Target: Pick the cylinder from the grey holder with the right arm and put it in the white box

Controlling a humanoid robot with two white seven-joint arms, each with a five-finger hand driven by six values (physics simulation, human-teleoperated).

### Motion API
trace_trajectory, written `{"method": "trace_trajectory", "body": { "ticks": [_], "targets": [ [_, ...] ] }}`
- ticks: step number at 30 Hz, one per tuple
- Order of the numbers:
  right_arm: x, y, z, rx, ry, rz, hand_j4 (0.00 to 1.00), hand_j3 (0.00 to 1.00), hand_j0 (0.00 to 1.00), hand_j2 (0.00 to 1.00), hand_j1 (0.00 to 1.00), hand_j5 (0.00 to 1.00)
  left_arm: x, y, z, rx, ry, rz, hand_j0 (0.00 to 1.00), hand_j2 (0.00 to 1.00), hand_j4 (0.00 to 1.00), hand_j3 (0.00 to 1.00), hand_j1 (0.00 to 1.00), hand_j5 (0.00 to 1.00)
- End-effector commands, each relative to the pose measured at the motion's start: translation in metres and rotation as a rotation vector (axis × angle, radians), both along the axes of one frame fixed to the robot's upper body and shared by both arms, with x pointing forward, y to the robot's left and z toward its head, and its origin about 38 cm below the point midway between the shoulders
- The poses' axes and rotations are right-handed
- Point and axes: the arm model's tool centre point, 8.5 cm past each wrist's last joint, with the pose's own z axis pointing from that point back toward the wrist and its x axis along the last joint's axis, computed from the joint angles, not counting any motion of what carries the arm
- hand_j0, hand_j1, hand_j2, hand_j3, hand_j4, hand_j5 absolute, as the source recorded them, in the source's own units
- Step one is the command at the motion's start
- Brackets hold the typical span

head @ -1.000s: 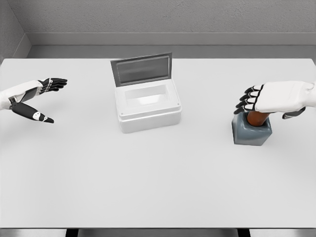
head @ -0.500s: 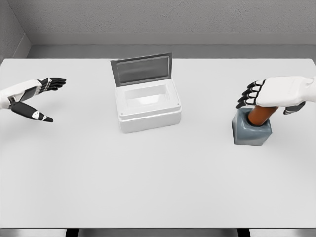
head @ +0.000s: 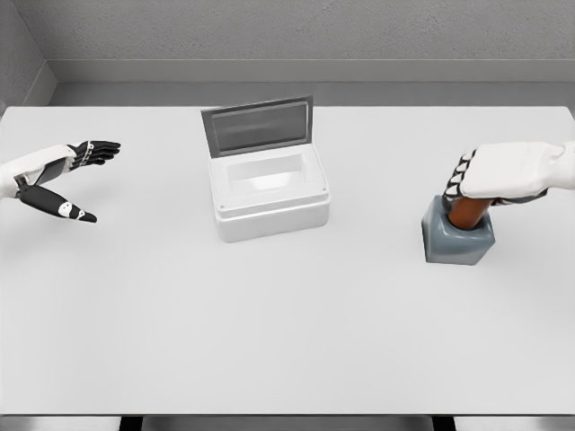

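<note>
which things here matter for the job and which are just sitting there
Part of the job:
- cylinder, standing in its holder
- grey holder
- white box, lid up
- right hand, closed over the cylinder's top

Just there:
- left hand, open at the far left
- table

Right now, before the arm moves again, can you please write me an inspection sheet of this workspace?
Surface: white table, flat, with a dark front edge.
Job's things: brown cylinder stands in the grey holder at the right; white box sits left of centre, its grey lid raised at the back, nothing visible inside.
Clutter: nothing seen.
Grippers: right hand sits on the cylinder's top, fingers curled around it; left hand hangs above the table's left edge, fingers spread, holding nothing.
Cables: nothing seen.
Surroundings: grey wall behind the table.
</note>
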Motion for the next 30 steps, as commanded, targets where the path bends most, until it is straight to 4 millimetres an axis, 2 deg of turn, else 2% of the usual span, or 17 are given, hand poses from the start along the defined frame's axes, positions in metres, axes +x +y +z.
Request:
{"method": "trace_trajectory", "body": {
  "ticks": [1,2,5,6,9,11,12,13,15,18,21,24,27,29,30],
  "targets": [
    [-0.006,0.004,-0.008,-0.014,0.028,0.031,0.35,0.35,0.35,0.35,0.35,0.35,0.000,0.000,0.001,-0.008,-0.001,0.004,1.00,1.00,1.00,1.00,1.00,1.00],
    [-0.006,0.004,-0.009,-0.013,0.034,0.030,0.22,0.22,0.22,0.22,0.22,0.22,0.000,0.000,0.001,-0.008,-0.001,0.004,1.00,1.00,1.00,1.00,1.00,1.00],
    [-0.007,0.002,-0.009,0.002,0.043,0.024,0.08,0.08,0.08,0.08,0.08,0.08,0.001,0.001,0.002,-0.006,-0.002,0.004,1.00,1.00,1.00,1.00,1.00,1.00],
    [-0.007,0.000,-0.007,0.013,0.046,0.016,0.00,0.00,0.00,0.00,0.00,0.00,0.001,0.001,0.002,-0.007,-0.003,0.005,1.00,1.00,1.00,1.00,1.00,1.00],
    [-0.005,-0.010,0.005,0.016,0.018,-0.011,0.00,0.00,0.00,0.00,0.00,0.00,0.001,0.001,0.002,-0.007,-0.003,0.005,1.00,1.00,1.00,1.00,1.00,1.00],
    [-0.003,-0.023,0.025,0.054,-0.012,-0.052,0.00,0.00,0.00,0.00,0.00,0.00,0.001,0.001,0.002,-0.007,-0.003,0.005,1.00,1.00,1.00,1.00,1.00,1.00],
    [-0.001,-0.032,0.042,0.083,-0.049,-0.080,0.00,0.00,0.00,0.00,0.00,0.00,0.001,0.001,0.002,-0.007,-0.001,0.006,1.00,1.00,1.00,1.00,1.00,1.00],
    [0.001,-0.035,0.059,0.121,-0.082,-0.091,0.00,0.00,0.00,0.00,0.00,0.00,0.001,0.001,0.002,-0.007,-0.001,0.006,1.00,1.00,1.00,1.00,1.00,1.00],
    [0.005,-0.033,0.077,0.170,-0.122,-0.091,0.00,0.00,0.00,0.00,0.00,0.00,0.001,0.001,0.002,-0.007,-0.001,0.006,1.00,1.00,1.00,1.00,1.00,1.00],
    [0.021,0.020,0.077,0.252,-0.130,0.023,0.00,0.00,0.00,0.00,0.00,0.00,0.001,0.000,0.001,-0.007,-0.001,0.004,1.00,1.00,1.00,1.00,1.00,1.00],
    [0.043,0.054,0.076,0.318,-0.123,0.062,0.00,0.00,0.00,0.00,0.00,0.00,0.000,-0.001,-0.001,-0.007,0.003,0.000,1.00,1.00,1.00,1.00,1.00,1.00],
    [0.064,0.098,0.076,0.387,-0.111,0.113,0.00,0.00,0.00,0.00,0.00,0.00,-0.001,-0.001,-0.003,-0.007,0.007,0.001,1.00,1.00,1.00,1.00,1.00,1.00],
    [0.091,0.147,0.059,0.385,-0.064,0.132,0.00,0.00,0.00,0.00,0.00,0.00,-0.001,0.000,-0.003,-0.007,0.006,0.003,1.00,1.00,1.00,1.00,1.00,1.00],
    [0.092,0.170,0.051,0.373,-0.048,0.166,0.00,0.00,0.00,0.00,0.00,0.00,-0.001,0.000,-0.003,-0.007,0.007,0.004,1.00,1.00,1.00,1.00,1.00,1.00],
    [0.091,0.175,0.051,0.373,-0.048,0.177,0.00,0.00,0.00,0.00,0.00,0.00,-0.001,0.000,-0.003,-0.007,0.007,0.004,1.00,1.00,1.00,1.00,1.00,1.00]
  ]
}}
